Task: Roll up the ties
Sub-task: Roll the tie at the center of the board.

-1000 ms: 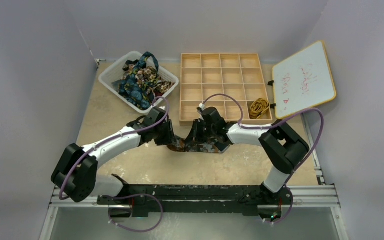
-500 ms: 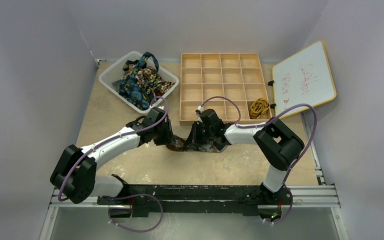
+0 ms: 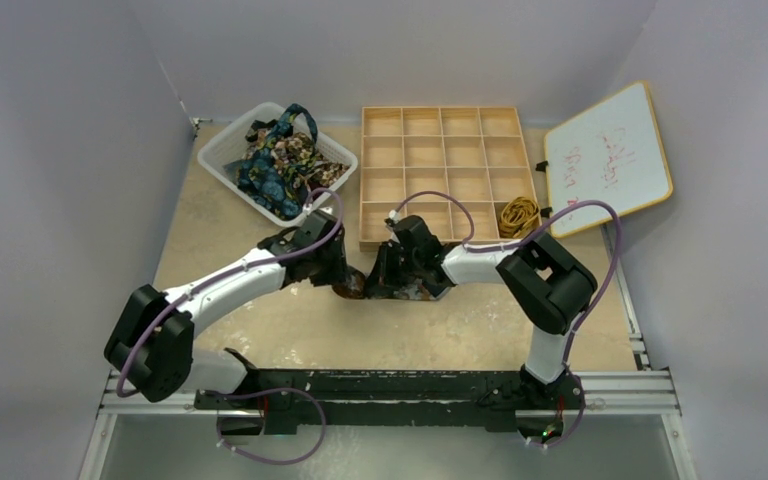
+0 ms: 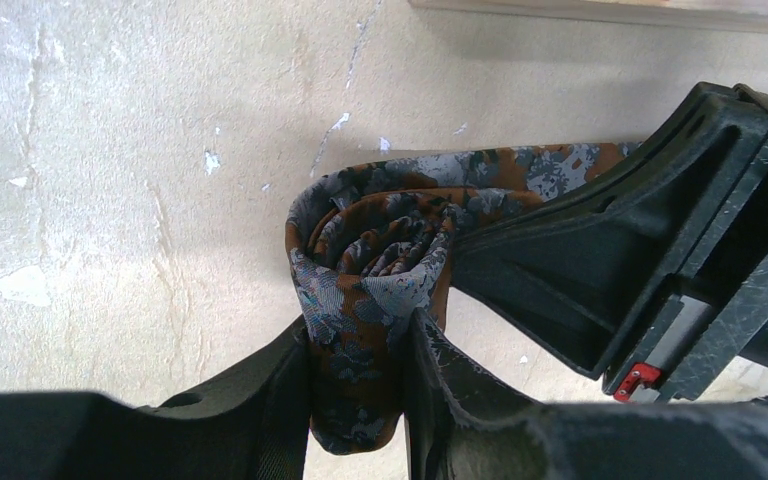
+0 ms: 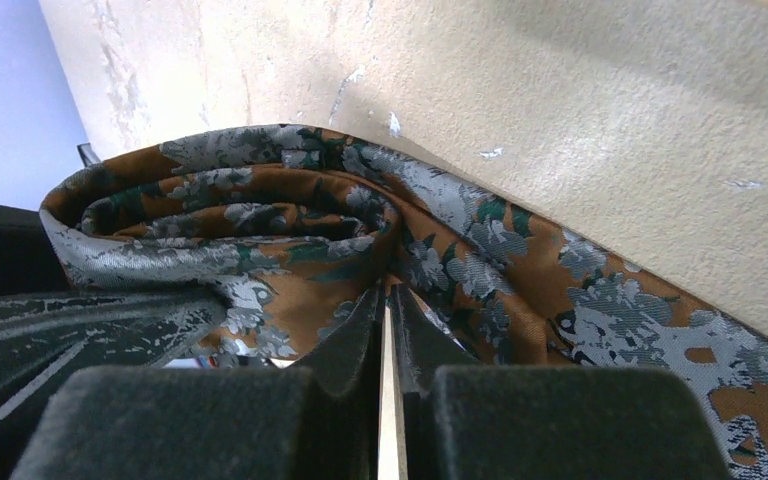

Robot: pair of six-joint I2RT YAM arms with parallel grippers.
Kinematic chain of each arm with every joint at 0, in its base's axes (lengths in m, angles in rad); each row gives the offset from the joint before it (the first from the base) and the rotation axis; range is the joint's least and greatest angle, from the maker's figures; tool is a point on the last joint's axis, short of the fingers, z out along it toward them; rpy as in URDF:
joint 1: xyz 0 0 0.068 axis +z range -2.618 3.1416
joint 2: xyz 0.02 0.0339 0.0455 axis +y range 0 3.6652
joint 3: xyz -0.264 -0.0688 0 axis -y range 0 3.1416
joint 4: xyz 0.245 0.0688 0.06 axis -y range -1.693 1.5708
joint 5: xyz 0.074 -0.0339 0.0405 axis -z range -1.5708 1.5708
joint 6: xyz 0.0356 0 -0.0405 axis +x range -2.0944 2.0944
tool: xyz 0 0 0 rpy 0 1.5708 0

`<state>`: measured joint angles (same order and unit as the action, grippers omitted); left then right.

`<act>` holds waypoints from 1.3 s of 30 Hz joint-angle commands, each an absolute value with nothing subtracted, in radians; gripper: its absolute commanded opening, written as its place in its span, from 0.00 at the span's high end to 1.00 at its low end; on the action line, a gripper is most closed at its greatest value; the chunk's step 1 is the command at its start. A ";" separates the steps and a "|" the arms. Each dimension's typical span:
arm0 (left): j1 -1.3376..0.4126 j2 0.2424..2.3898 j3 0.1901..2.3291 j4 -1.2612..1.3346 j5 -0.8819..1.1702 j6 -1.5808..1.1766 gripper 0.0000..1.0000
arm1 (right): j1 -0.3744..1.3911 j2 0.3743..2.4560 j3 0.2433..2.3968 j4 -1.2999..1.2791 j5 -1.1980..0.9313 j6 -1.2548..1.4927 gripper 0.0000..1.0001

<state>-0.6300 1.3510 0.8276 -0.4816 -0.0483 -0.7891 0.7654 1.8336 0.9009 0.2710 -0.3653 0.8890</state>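
Note:
A dark brown tie with orange-grey blotches [image 3: 355,290] lies partly rolled on the table between my two grippers. In the left wrist view the roll [image 4: 380,250] stands on edge, and my left gripper [image 4: 358,335] is shut on its lower end. My right gripper [image 5: 385,288] is shut with its tips pressed into the coil of the tie [image 5: 310,210]; its fingers [image 4: 560,250] reach into the roll from the right. A flat tail [image 5: 640,340] trails off to the right. From above, my left gripper [image 3: 338,275] and right gripper [image 3: 385,275] nearly touch.
A white basket [image 3: 222,150] at the back left holds several blue-teal and floral ties [image 3: 280,165]. A wooden compartment tray [image 3: 362,170] stands just behind the grippers, with a gold-yellow tie [image 3: 518,213] in its near right cell. A whiteboard [image 3: 608,158] leans at the right.
My right gripper has moved a little left toward the left gripper, and less loose tie shows to its right. The left arm has barely shifted.

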 commanded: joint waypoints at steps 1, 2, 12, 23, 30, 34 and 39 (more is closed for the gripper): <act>-0.671 1.401 0.922 -0.550 -0.161 -0.762 0.70 | 0.768 1.799 0.931 0.227 -0.399 0.878 0.93; -0.676 1.415 0.940 -0.581 -0.197 -0.771 0.71 | 0.765 1.772 0.921 0.219 -0.379 0.879 0.93; -0.715 1.501 1.050 -0.675 -0.344 -0.765 0.71 | 0.696 1.591 0.812 0.160 -0.212 0.873 0.91; -0.891 1.731 1.291 -0.912 -0.591 -0.847 0.69 | 0.591 1.426 0.660 0.175 -0.153 0.919 0.90; -0.964 1.909 1.476 -1.033 -0.635 -0.883 0.61 | 0.558 1.347 0.594 0.163 -0.135 0.928 0.87; -0.991 1.960 1.545 -1.032 -0.606 -0.864 0.49 | 0.548 1.333 0.575 0.164 -0.143 0.930 0.86; -0.996 1.967 1.565 -0.939 -0.504 -0.806 0.38 | 0.542 1.331 0.555 0.179 -0.164 0.927 0.84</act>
<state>-0.9905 1.9675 1.5200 -0.9916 -0.5770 -0.8425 0.5491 1.3502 0.5701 0.1646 -0.1669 0.9199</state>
